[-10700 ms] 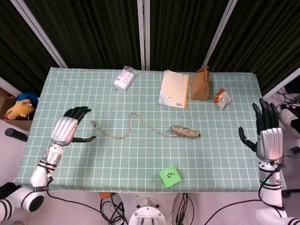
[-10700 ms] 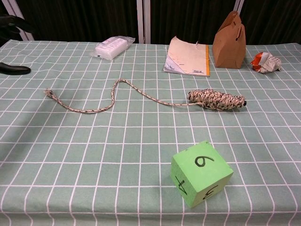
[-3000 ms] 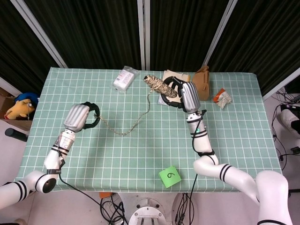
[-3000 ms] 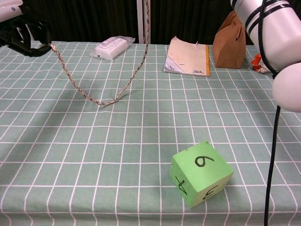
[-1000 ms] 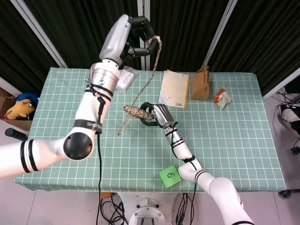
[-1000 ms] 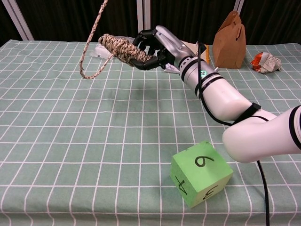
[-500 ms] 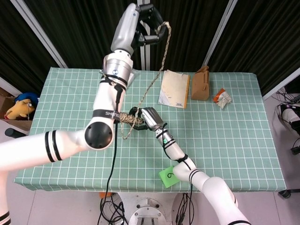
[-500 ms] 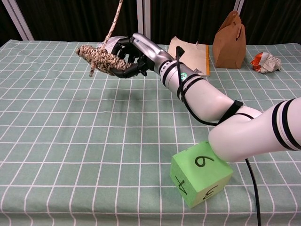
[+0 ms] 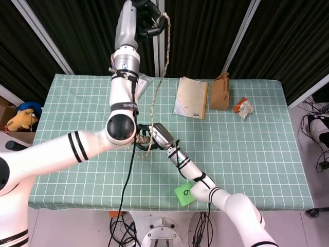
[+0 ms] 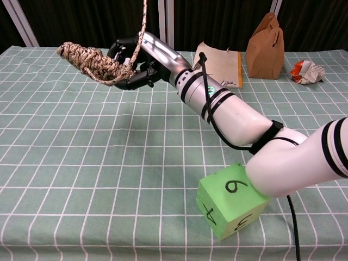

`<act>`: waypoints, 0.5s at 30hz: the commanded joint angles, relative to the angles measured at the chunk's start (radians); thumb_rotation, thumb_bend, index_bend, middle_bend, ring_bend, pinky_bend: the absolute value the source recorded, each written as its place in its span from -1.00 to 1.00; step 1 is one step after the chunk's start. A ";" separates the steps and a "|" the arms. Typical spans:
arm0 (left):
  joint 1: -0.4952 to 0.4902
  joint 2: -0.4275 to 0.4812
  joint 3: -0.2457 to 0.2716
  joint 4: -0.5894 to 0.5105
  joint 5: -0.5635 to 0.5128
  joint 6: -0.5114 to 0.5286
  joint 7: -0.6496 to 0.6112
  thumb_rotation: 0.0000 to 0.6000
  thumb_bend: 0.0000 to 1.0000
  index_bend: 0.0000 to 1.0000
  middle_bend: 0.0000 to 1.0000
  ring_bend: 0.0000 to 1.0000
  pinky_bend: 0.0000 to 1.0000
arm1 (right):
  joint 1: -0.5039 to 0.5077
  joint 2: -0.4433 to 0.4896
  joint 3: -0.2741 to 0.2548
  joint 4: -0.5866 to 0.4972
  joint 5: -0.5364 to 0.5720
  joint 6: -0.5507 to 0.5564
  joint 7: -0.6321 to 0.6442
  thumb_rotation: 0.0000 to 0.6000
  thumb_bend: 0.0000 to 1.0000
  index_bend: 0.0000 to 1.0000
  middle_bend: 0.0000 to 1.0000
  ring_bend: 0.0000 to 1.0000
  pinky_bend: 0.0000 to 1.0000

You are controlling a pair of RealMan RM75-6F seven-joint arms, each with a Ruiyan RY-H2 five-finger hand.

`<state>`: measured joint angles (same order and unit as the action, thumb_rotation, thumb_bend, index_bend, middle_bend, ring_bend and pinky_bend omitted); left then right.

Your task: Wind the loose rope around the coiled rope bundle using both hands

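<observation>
A robot with two arms is winding rope above a table [image 9: 247,154] covered in green checked cloth. The right hand [image 10: 138,62] reaches across toward the table's left half and grasps one end of the bundle [image 10: 89,62], holding it in the air, tilted, with its free end pointing at the left edge. The left hand [image 9: 144,18] is raised high above the far edge, its fingers clenched around the rope [image 9: 162,62]. The rope hangs down from there in a nearly straight line and meets the bundle next to the right hand's fingers [image 10: 130,81], where a short loop sags beneath.

Risks, as a judgement: the rope comes in right at the fingers, so the next turn could wrap over them and trap the hand instead of lying on the bundle. If the left hand lets the line go slack, the sagging loop could slide off the bundle's free end. Pulling too hard could drag the bundle out of the right hand's grasp, since only one end is held.

Along the far edge lie a white packet [image 10: 130,53], a booklet [image 10: 220,65], a paper bag [image 10: 265,41] and a crumpled wrapper [image 10: 307,72]. A green cube [image 10: 232,200] sits near the front edge.
</observation>
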<state>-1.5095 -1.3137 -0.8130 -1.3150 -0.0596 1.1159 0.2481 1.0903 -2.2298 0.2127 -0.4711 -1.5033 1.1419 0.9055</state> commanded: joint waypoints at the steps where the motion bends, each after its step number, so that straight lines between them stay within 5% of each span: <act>1: 0.026 -0.029 0.032 0.073 0.007 -0.028 0.031 1.00 0.10 0.57 0.15 0.01 0.26 | -0.028 0.028 -0.019 -0.039 -0.022 0.048 0.014 1.00 0.24 0.87 0.45 0.36 0.71; 15: 0.201 -0.035 0.082 0.185 0.007 -0.143 0.060 1.00 0.10 0.57 0.15 0.01 0.25 | -0.140 0.132 -0.043 -0.172 -0.037 0.154 0.045 1.00 0.24 0.87 0.45 0.36 0.71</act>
<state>-1.3269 -1.3522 -0.7363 -1.1379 -0.0517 0.9823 0.3073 0.9558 -2.1015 0.1672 -0.6383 -1.5443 1.2923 0.9459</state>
